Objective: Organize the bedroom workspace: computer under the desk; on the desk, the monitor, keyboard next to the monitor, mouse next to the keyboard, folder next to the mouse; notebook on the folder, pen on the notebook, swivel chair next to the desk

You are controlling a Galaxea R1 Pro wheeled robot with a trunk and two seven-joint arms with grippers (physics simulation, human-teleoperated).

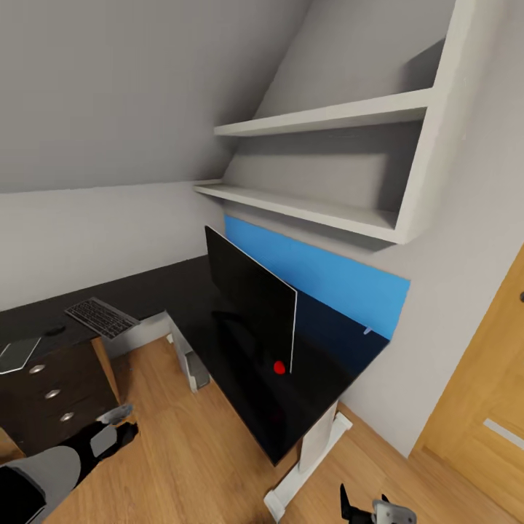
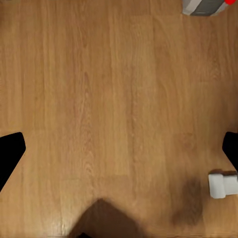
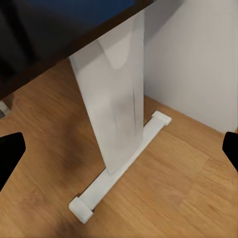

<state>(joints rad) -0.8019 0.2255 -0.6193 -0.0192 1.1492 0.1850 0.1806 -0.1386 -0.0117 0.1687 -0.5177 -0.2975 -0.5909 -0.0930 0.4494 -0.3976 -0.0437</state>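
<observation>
Both pincers (image 2: 119,148) (image 3: 119,148) wide apart, empty, above floor (image 2: 99,99).

Computer (image 1: 195,370) mostly hidden under desk (image 1: 240,393)

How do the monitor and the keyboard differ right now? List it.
The monitor stands upright on its edge; the keyboard lies flat.
The monitor is far larger, a plain glossy black screen; the keyboard is a small slim slab, dark grey with rows of keys.
The monitor sits on the wing of the desk by the blue back panel; the keyboard sits on the other wing, above the drawers.
Both rest on the black desktop.
</observation>
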